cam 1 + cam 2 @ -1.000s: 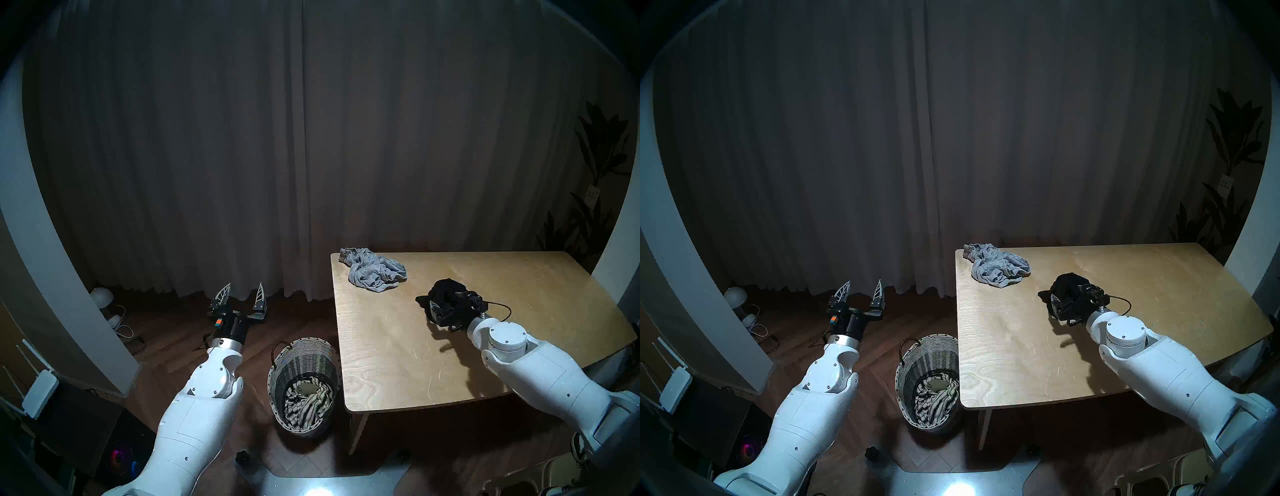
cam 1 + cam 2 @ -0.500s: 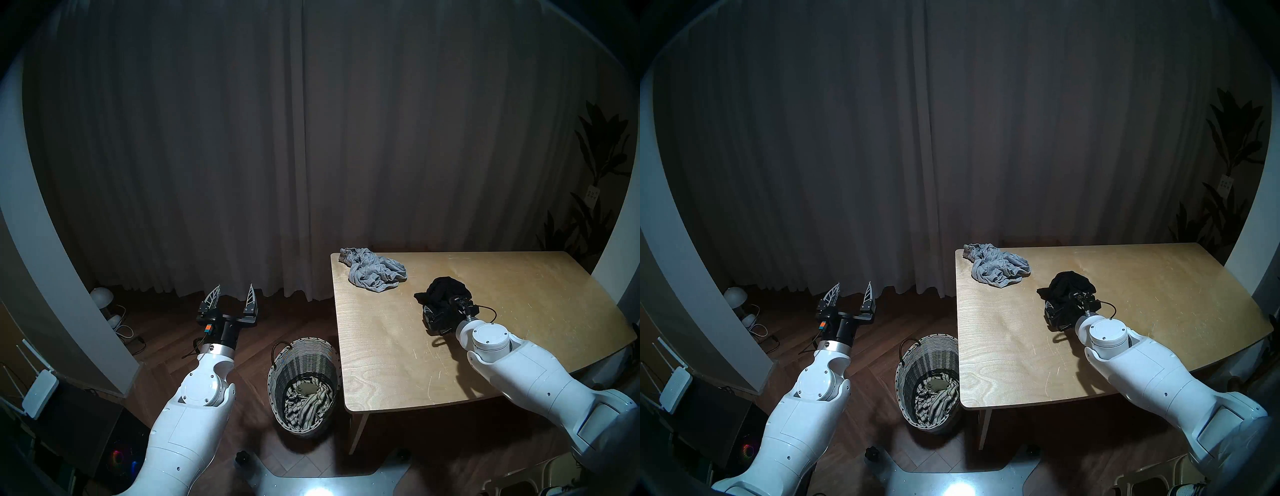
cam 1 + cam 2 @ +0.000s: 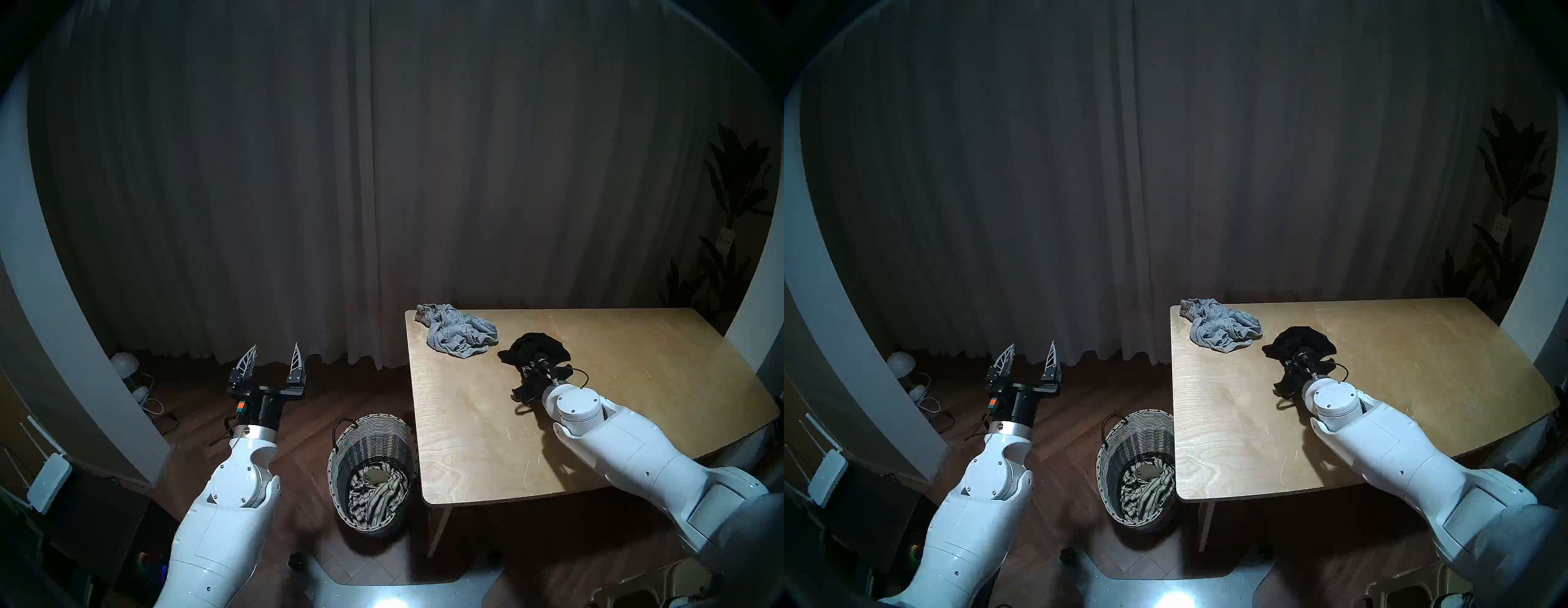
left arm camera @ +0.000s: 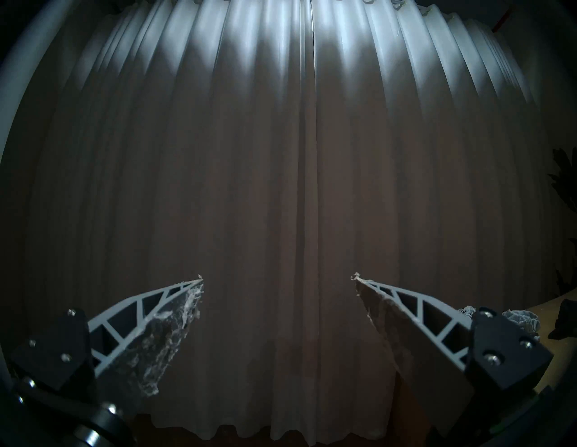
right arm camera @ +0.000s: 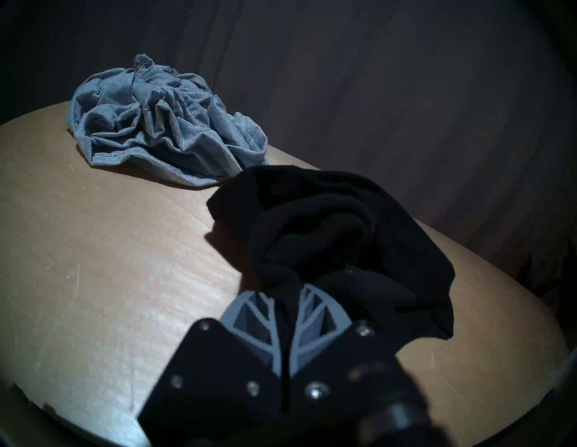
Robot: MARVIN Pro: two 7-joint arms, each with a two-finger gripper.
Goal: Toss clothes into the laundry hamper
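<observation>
In the right wrist view the right gripper [image 5: 285, 299] is seen clenched on the black garment [image 5: 337, 237]; the left gripper [image 3: 273, 361] is spread, empty, in the head views.

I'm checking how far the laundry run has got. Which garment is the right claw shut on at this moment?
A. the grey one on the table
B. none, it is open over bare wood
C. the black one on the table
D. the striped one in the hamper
C: in the right wrist view the right claw has its fingers pinched together on a fold of the black garment, while the grey garment lies apart, untouched.
</observation>
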